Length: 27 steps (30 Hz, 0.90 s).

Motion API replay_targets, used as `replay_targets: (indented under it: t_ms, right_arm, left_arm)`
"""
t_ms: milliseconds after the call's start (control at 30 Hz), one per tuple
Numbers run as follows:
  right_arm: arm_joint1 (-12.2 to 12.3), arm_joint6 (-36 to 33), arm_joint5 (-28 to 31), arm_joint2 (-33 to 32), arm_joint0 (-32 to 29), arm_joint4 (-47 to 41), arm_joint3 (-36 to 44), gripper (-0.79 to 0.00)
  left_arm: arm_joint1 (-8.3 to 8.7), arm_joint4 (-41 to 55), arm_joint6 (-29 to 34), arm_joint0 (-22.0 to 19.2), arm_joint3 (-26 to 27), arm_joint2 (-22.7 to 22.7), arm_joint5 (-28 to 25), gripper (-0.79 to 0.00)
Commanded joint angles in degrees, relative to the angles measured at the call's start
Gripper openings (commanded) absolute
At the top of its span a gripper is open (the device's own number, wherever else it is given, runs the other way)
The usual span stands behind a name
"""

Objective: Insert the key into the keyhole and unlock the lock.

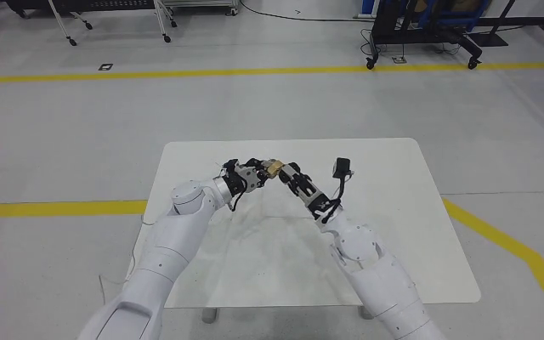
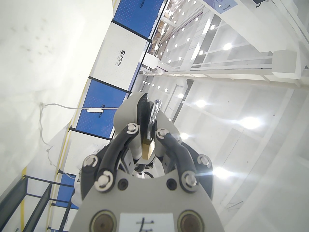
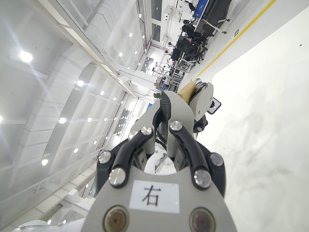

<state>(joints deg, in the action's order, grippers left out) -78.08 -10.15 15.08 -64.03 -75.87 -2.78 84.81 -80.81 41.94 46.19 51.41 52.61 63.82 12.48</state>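
Holds the lock in the left tool, up in the air above the white worktop, not resting on it. Pinches it tight between two pale, smooth, rounded fingers lined with black ribbed rubber, with no free gap at either side. Has here a small rectangular body of yellow brass, flat-sided and dull, and a bright curved piece of silver metal going out from the body toward the fingertips. Not possible to tell if this shiny piece touches the rubber.

Points the right tool at the lock, with its tip just beside the brass. Presses its two fingers nearly together, leaving only a thin slit along the black grooved pad. Cannot tell what sits in this slit, if anything.

Seen from the top view: left tool and right tool nose to nose over the far part of the worktop, with the lock as a small tan spot between them. Seen from the right wrist view: the lock as a tan block sticking out past a round white finger of the left tool, with a small silver end.

Below: matte worktop with rounded corners, on a glossy grey floor with yellow tape lines.
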Motion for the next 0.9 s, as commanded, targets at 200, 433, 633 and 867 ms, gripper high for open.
replay_targets:
  t_ms: [200,433,633,867]
  right_arm:
    - [-0.22,0.01,0.64,-0.03,-0.09,-1.29,0.38,-0.785]
    - [0.33,-6.32,0.03,-2.64,-2.51,-8.06,3.24,-0.517]
    - [0.52,-13.21,-5.04,-3.96,-1.75,-16.88,1.15,-0.523]
    - [0.24,-17.2,-9.84,-4.08,0.65,-24.77,-2.59,-0.545]
  left_arm:
    - [0.2,-3.55,-2.15,-0.12,1.01,-0.2,-4.01,-0.785]
    - [0.71,-9.85,-7.4,1.88,5.24,0.04,-10.82,-0.785]
    - [0.99,-11.65,-8.58,3.09,7.37,0.54,-12.58,-0.785]
    - [1.22,-14.1,-8.67,3.71,9.08,0.52,-14.3,-0.785]
